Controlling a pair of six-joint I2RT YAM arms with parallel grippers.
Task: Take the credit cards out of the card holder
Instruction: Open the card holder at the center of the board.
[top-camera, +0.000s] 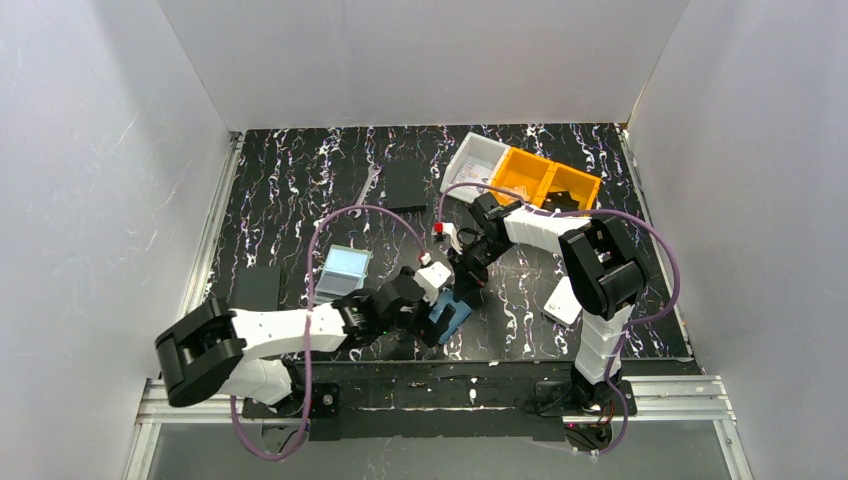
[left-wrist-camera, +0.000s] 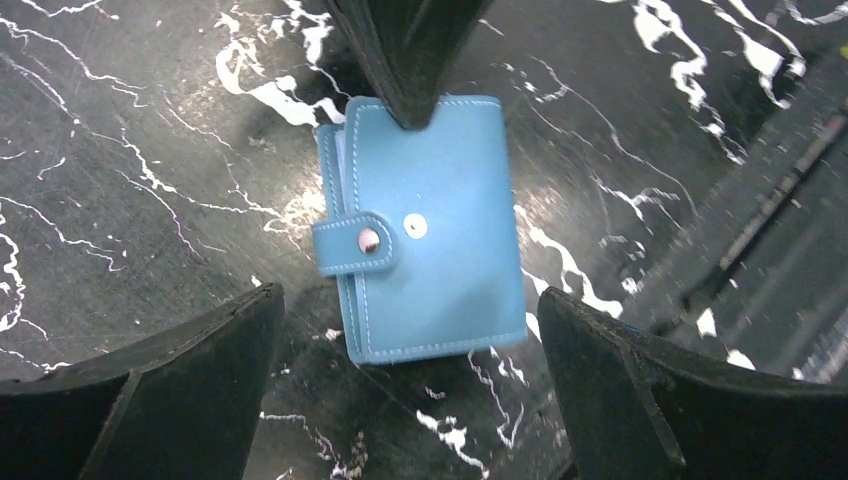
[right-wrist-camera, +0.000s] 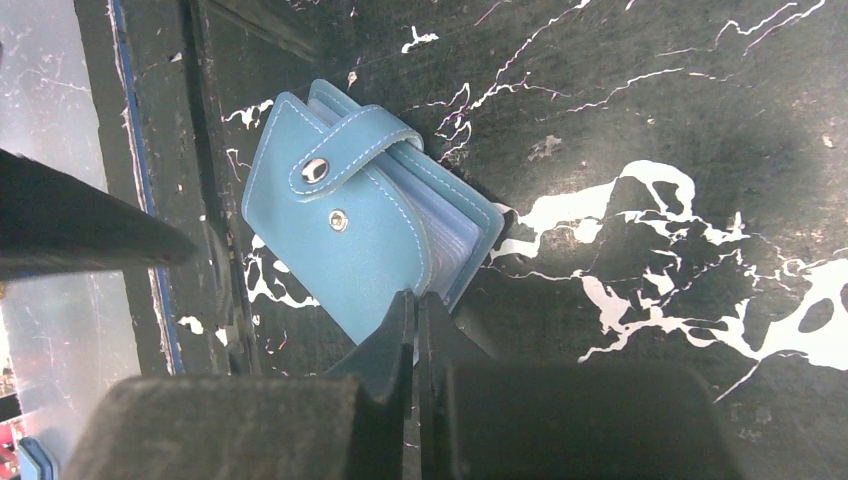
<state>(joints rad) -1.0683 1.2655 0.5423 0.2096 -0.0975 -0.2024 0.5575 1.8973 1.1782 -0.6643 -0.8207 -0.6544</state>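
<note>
The black table top with white marble veins fills the floor between grey walls. The white and black left arm reaches from its base toward the middle. The right arm bends back to the same place. At the far right of the table stand an orange plastic bin with compartments and, touching it, a white shallow tray.

An open pale blue-grey case with a greenish edge lies on the table, near the left arm and apart from both grippers.

The blue booklet-like card holder with white stitching lies closed and flat near the front edge of the table, between the two grippers. The left gripper hangs over it with jaws wide apart, touching nothing. The right gripper has its jaws together, and the tip rests on one short edge of the holder.

The small blue strap wraps around the side but is not fastened. The metal stud on the cover is bare.
</note>
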